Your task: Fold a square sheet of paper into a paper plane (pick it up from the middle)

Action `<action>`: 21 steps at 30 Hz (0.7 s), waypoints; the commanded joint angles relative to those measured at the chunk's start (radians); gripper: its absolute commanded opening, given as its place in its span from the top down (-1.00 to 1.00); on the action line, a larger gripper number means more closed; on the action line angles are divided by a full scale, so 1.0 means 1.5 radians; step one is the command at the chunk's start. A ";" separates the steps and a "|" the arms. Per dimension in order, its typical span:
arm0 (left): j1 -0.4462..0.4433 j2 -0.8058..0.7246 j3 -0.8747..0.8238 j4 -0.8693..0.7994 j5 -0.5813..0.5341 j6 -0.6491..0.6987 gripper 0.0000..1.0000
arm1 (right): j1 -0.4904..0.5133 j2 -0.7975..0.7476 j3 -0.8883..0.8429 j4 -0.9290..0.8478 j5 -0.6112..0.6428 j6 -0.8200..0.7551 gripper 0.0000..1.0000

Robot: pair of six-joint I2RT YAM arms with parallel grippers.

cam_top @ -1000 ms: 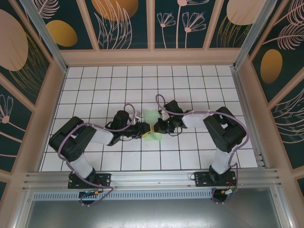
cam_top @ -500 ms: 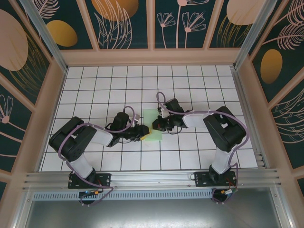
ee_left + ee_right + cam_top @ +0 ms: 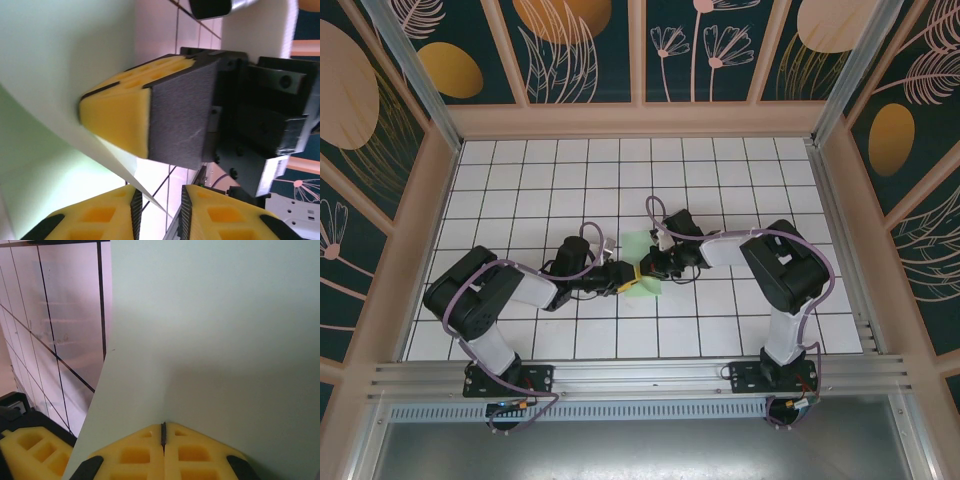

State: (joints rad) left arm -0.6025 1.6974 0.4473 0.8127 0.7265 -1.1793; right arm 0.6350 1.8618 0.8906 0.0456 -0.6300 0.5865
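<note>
Left gripper sat low near the middle of the table. Its fingers stood slightly apart, and a loose edge of the square sheet of paper reached into the gap, unpinched. Sheet was partly raised off the tiles, between both grippers. Right gripper, just beside the left, had its fingers pressed together, clamped on the paper's edge.

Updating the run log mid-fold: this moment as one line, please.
right gripper: shut on sheet of paper | left gripper: slightly open, sheet edge between fingers
</note>
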 commanded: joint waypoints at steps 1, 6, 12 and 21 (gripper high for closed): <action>-0.004 0.007 0.018 0.047 0.015 -0.010 0.38 | 0.004 0.016 0.008 -0.033 0.020 -0.003 0.97; -0.003 0.044 0.034 0.049 0.011 -0.011 0.31 | -0.002 -0.013 0.004 -0.022 0.016 0.011 0.97; -0.004 0.057 0.047 0.053 0.007 -0.009 0.14 | -0.020 -0.054 -0.008 -0.011 0.008 0.036 0.82; -0.004 0.073 0.059 0.067 0.005 -0.018 0.02 | -0.052 -0.091 -0.046 -0.002 0.012 0.053 0.75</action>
State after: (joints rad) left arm -0.6025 1.7908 0.5190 0.8730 0.7284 -1.1995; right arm 0.5720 1.7771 0.8482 0.0456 -0.6216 0.6453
